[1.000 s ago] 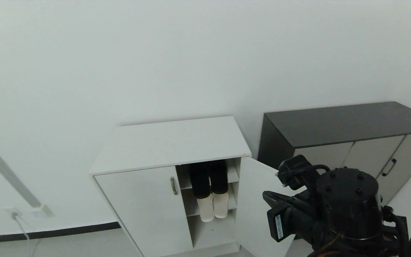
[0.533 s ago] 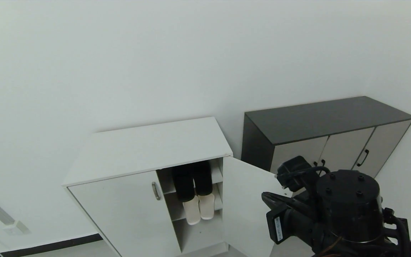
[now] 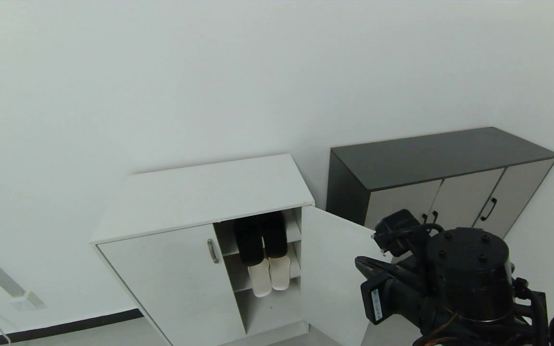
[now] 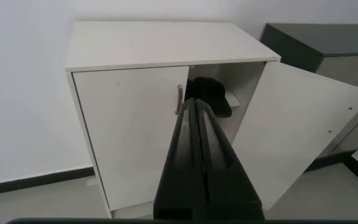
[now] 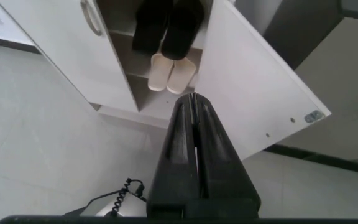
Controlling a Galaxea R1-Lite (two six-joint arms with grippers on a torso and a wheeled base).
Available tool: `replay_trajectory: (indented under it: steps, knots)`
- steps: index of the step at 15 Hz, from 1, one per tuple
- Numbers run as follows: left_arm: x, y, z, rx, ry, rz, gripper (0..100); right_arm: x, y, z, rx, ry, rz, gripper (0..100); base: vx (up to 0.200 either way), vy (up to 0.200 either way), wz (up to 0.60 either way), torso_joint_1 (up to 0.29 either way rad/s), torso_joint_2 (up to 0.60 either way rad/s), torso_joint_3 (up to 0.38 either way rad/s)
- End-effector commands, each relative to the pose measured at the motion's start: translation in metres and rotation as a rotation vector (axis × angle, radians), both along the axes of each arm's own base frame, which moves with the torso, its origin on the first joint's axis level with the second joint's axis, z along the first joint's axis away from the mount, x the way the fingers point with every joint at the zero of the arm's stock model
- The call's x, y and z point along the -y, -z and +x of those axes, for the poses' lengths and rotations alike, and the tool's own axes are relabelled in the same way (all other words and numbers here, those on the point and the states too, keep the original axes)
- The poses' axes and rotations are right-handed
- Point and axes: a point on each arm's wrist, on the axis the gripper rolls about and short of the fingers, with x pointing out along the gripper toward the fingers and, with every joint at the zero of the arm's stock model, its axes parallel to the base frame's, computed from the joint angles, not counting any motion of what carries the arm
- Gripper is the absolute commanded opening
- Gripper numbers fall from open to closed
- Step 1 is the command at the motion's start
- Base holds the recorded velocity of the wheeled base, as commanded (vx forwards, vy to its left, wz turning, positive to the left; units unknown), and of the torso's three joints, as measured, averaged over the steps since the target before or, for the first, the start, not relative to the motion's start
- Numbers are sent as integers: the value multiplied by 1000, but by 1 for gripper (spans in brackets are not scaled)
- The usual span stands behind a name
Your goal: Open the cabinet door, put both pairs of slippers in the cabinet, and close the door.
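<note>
1 door (image 3: 334,274) open | 2 pairs shelved: black pair (image 3: 261,238) above white pair (image 5: 171,73) (right wrist view) | left gripper (image 4: 196,109), right gripper (image 5: 192,102): fingers together

At lower centre of the head view I see the white cabinet (image 3: 200,192) with its right door (image 3: 334,274) standing open toward me. The gap between that door and the shut left door (image 3: 171,288) is narrow. Black slippers (image 3: 260,235) block the top of the opening, and pale slippers (image 3: 270,276) sit just beneath, jutting forward. The bottom compartment (image 3: 270,310) under them leaves room to pass. The dark cabinet (image 3: 431,158) stands just right of the open door, hemming that side. In the right wrist view, the floor (image 5: 42,124) before the cabinet gives room.
</note>
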Motion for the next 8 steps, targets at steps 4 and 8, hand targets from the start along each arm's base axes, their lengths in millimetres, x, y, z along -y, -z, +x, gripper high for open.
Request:
replay_trajectory:
  steps: [4, 8]
  knots:
    - [0, 0, 0, -1, -2, -2, 0, 10, -2, 17, 30, 58, -18, 0, -100, 0, 0, -7, -1, 1]
    - [0, 0, 0, -1, -3, -2, 0, 20, -10, 67, 68, 195, 13, 0, 0, 0, 0, 0, 0, 0]
